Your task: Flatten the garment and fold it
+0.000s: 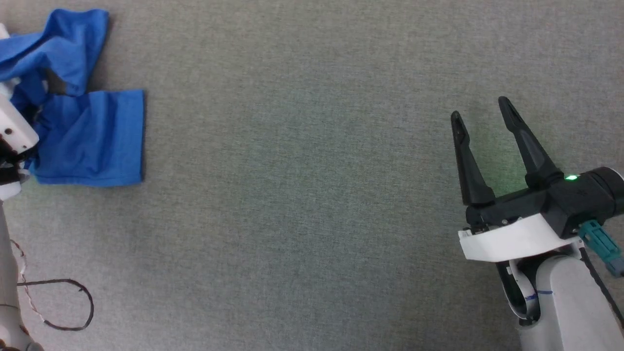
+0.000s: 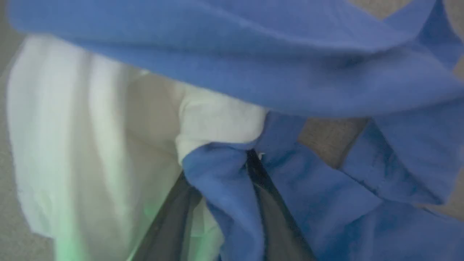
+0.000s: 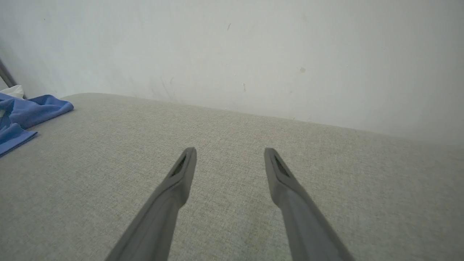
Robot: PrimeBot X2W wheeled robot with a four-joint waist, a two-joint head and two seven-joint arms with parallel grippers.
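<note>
The garment lies crumpled at the far left of the grey cloth surface, showing mostly its bright blue sleeves. Up close, in the left wrist view, the garment is blue folds over a white body part. My left gripper is closing on a bunch of blue fabric, which wraps between and over its dark fingers. My left arm's white wrist sits against the pile. My right gripper stands open over bare surface far to the right, nothing between its fingers. A blue edge of the garment lies far left of it.
A thin dark cable loop lies on the grey surface at the lower left, beside my left arm. A pale wall rises behind the surface's far edge in the right wrist view.
</note>
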